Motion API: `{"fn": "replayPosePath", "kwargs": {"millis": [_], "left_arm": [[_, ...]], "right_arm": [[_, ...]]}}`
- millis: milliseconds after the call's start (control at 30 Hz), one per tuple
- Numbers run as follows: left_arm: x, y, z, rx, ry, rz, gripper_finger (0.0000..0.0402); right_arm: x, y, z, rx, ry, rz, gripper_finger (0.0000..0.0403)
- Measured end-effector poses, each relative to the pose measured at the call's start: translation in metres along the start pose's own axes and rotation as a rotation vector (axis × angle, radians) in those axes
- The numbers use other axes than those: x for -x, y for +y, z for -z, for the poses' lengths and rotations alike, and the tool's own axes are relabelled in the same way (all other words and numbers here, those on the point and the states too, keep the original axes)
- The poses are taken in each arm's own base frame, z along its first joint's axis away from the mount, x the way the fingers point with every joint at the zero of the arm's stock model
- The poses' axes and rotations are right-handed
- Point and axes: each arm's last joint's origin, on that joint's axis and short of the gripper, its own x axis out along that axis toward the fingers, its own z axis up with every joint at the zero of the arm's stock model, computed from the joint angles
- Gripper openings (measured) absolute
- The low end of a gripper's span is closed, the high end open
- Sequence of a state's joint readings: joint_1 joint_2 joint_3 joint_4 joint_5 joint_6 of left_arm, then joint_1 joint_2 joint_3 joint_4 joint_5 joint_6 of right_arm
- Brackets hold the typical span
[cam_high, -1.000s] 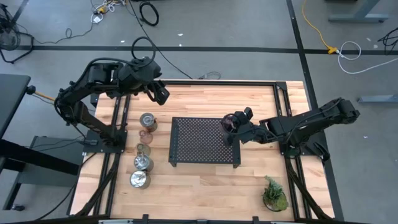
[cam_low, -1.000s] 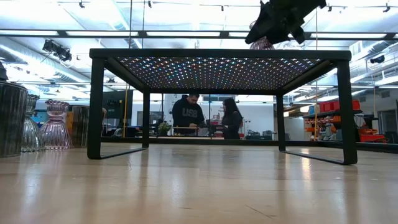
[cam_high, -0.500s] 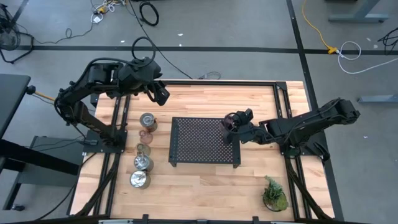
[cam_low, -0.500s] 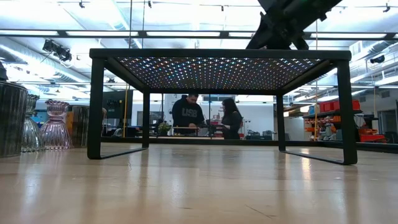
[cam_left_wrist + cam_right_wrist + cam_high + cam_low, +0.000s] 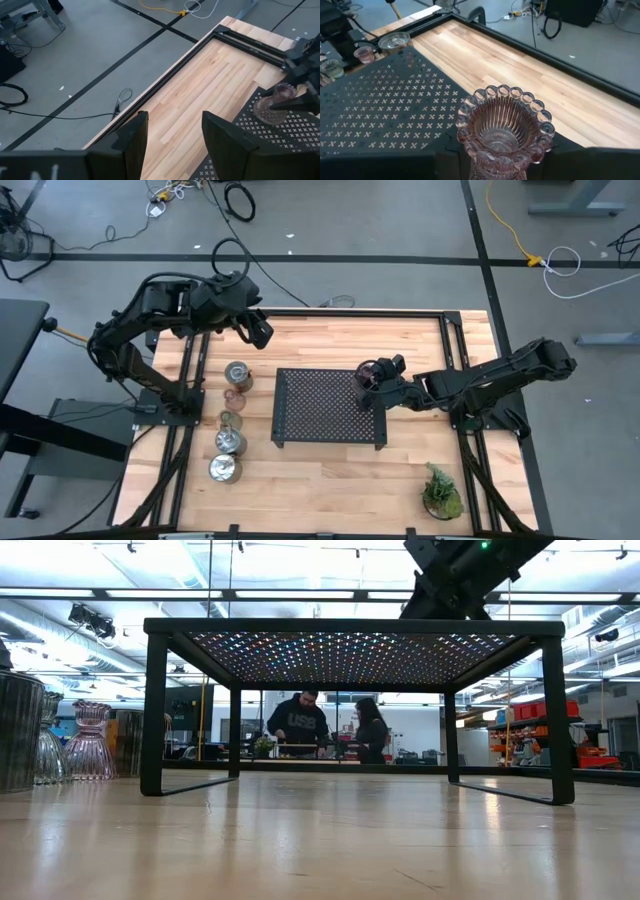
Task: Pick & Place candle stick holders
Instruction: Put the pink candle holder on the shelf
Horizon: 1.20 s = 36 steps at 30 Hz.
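My right gripper (image 5: 374, 384) is shut on a pinkish-red glass candle stick holder (image 5: 505, 122) with a beaded rim, over the right part of the black perforated tray (image 5: 315, 410). The left wrist view also shows this holder (image 5: 274, 104). Three silver holders (image 5: 237, 375), (image 5: 230, 442), (image 5: 225, 469) and two small glass cups (image 5: 234, 393), (image 5: 228, 420) stand in a row on the table left of the tray. My left gripper (image 5: 172, 135) is open and empty, high over the table's far left corner (image 5: 255, 330). My right gripper pinches the holder's narrow lower body (image 5: 487, 167) below the beaded rim, one finger (image 5: 445, 165) on each side. The fingers come from the table's right, slanting down. The holder stands upright, mouth up. I cannot tell whether its foot (image 5: 266, 112) touches the tray top.
A small green potted plant (image 5: 440, 492) stands at the table's near right corner. The tray stands on legs (image 5: 155, 710) with open space beneath. Black rails (image 5: 455, 350) run along the table's sides. Two people (image 5: 300, 725) stand far behind the table.
My right gripper has gone down toward the tray top and a little toward the table's left edge, carrying the glass holder upright. In the low view the holder has dropped out of sight behind the tray's edge.
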<state>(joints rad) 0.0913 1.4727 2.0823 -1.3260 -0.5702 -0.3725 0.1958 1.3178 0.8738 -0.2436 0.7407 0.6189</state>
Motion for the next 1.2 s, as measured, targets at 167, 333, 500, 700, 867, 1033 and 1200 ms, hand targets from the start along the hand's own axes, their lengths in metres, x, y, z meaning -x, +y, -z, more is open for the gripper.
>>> {"fn": "replayPosePath", "kwargs": {"millis": [167,333,500,700,867,1033,1200], "left_arm": [[0.0000,-0.0007,-0.0010,0.005,-0.007,0.013,0.0190],[0.0000,-0.0007,-0.0011,0.005,-0.008,0.014,0.0190],[0.0000,-0.0007,-0.0011,0.005,-0.007,0.014,0.0190],[0.0000,-0.0007,-0.0011,0.005,-0.007,0.014,0.0190],[0.0000,-0.0007,-0.0011,0.005,-0.007,0.014,0.0190],[0.0000,-0.0007,-0.0011,0.005,-0.007,0.014,0.0190],[0.0000,-0.0007,-0.0011,0.005,-0.007,0.014,0.0190]], "right_arm": [[-0.0039,0.0015,0.0027,0.005,0.001,0.015,0.0133],[-0.0035,0.0008,0.0015,0.000,-0.007,0.020,0.0180],[-0.0033,0.0012,0.0005,0.004,-0.015,0.017,0.0175],[-0.0032,0.0027,0.0007,0.031,0.005,-0.022,0.0157],[-0.0032,0.0027,0.0008,0.061,0.005,-0.023,0.0165],[-0.0032,0.0026,0.0005,0.073,-0.001,-0.017,0.0192],[-0.0031,0.0044,-0.0021,0.060,-0.023,-0.031,0.0218]]}}
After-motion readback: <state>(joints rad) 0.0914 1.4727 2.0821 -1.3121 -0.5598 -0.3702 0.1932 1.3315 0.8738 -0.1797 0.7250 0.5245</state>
